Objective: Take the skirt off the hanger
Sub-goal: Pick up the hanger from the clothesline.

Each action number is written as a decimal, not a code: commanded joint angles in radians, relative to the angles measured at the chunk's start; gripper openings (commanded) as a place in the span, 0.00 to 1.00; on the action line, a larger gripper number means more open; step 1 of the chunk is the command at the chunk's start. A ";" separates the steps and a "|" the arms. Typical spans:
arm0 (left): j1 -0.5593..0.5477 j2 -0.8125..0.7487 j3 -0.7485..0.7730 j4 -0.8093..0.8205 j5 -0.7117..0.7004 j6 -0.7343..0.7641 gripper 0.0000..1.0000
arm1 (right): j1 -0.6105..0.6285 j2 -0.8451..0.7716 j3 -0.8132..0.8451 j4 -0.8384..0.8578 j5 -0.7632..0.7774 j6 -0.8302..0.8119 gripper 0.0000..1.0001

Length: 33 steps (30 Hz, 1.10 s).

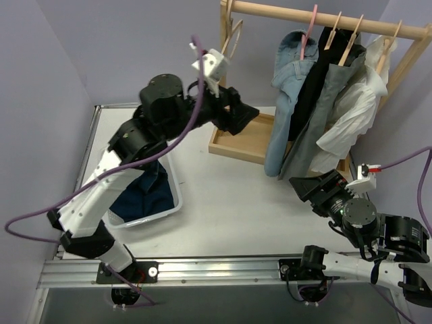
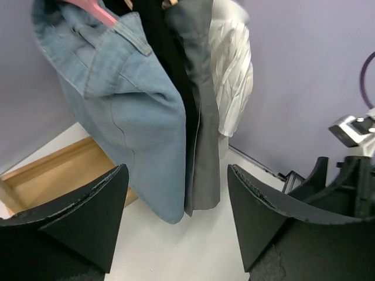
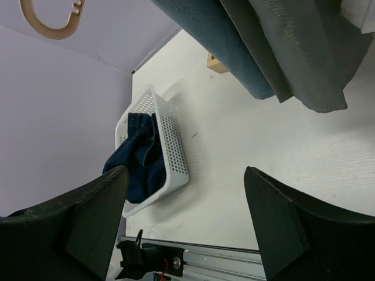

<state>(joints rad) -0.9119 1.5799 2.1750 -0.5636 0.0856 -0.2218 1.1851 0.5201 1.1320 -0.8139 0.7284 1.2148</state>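
Note:
The long grey skirt point(image 1: 316, 131) hangs on the rack between a light-blue denim garment point(image 1: 289, 88) and a white blouse point(image 1: 351, 108), under a pale wooden hanger point(image 1: 349, 44). My left gripper point(image 1: 250, 115) is raised left of the garments, open and holding nothing. In the left wrist view the skirt point(image 2: 205, 134) hangs ahead of the open left gripper point(image 2: 176, 225), apart from it. My right gripper point(image 1: 300, 185) sits low near the skirt's hem, open and empty. The right wrist view shows the skirt's hem point(image 3: 299, 52) above the open right gripper point(image 3: 184, 219).
A white basket point(image 1: 172, 202) holding a dark blue garment point(image 1: 145, 192) stands at the left. The rack's wooden base tray point(image 1: 243, 145) lies under the clothes. A pink hanger point(image 1: 309, 27), a black garment point(image 1: 317, 74) and an empty wooden hanger point(image 1: 233, 37) are on the rod point(image 1: 283, 11).

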 commanded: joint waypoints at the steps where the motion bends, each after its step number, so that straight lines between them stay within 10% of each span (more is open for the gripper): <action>1: -0.047 0.120 0.046 0.031 -0.064 0.015 0.77 | -0.004 -0.017 -0.012 -0.031 0.031 0.049 0.75; 11: -0.142 0.494 0.520 -0.130 -0.170 0.081 0.75 | -0.015 -0.043 0.060 -0.120 0.019 0.057 0.75; 33: -0.163 0.532 0.460 0.088 -0.431 0.171 0.76 | -0.107 -0.098 0.086 -0.139 -0.035 -0.015 0.75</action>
<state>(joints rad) -1.0740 2.1075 2.5942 -0.5594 -0.2977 -0.0811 1.0859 0.4133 1.1885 -0.9348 0.6777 1.2110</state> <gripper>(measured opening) 0.768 0.752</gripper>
